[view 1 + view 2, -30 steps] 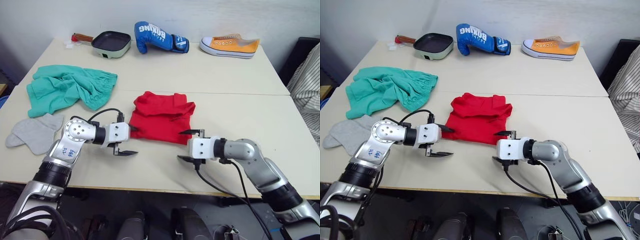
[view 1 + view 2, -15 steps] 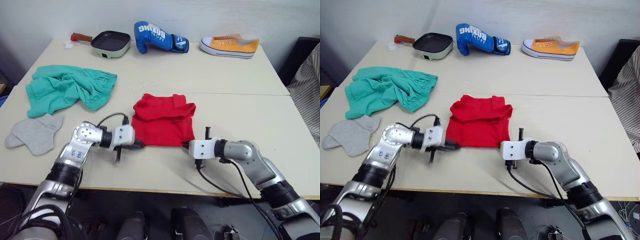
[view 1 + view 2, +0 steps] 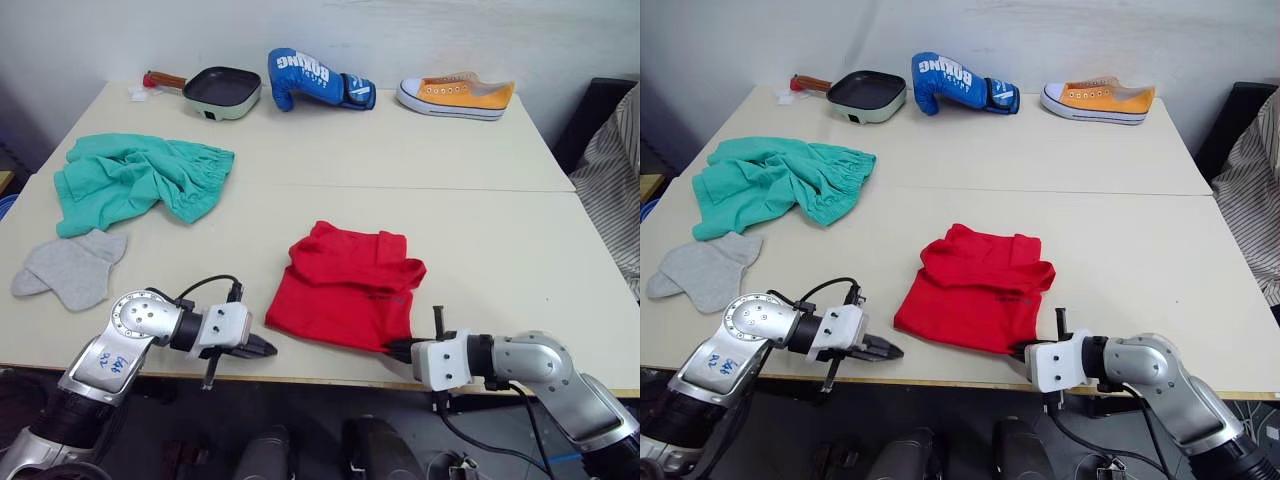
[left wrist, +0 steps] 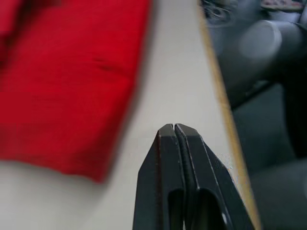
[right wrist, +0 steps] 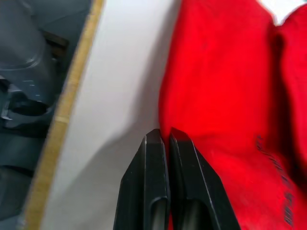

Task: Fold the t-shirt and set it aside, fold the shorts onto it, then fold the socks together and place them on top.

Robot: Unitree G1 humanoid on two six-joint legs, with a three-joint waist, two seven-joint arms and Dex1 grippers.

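The red t-shirt (image 3: pixel 345 290) lies roughly folded near the table's front edge. My right gripper (image 3: pixel 392 348) is shut, its tips pinching the hem at the shirt's near right corner; in the right wrist view the red edge runs right into the fingertips (image 5: pixel 160 133). My left gripper (image 3: pixel 268 348) is shut on nothing, a short way off the shirt's near left corner, and its closed fingers (image 4: pixel 173 128) rest over bare table. The teal-green shorts (image 3: pixel 140 180) lie crumpled at the far left. The grey socks (image 3: pixel 70 265) lie flat in front of them.
Along the back edge stand a small dark pan (image 3: pixel 222 88), a blue boxing glove (image 3: pixel 315 78) and an orange sneaker (image 3: pixel 455 95). Striped cloth (image 3: pixel 615 180) hangs off the table at the right. The table's front edge (image 3: pixel 330 378) runs just below both grippers.
Both grippers closed at the shirt's near edge and pulled back toward the front edge. The shirt slid forward and to the right with them. The left gripper now sits off the cloth.
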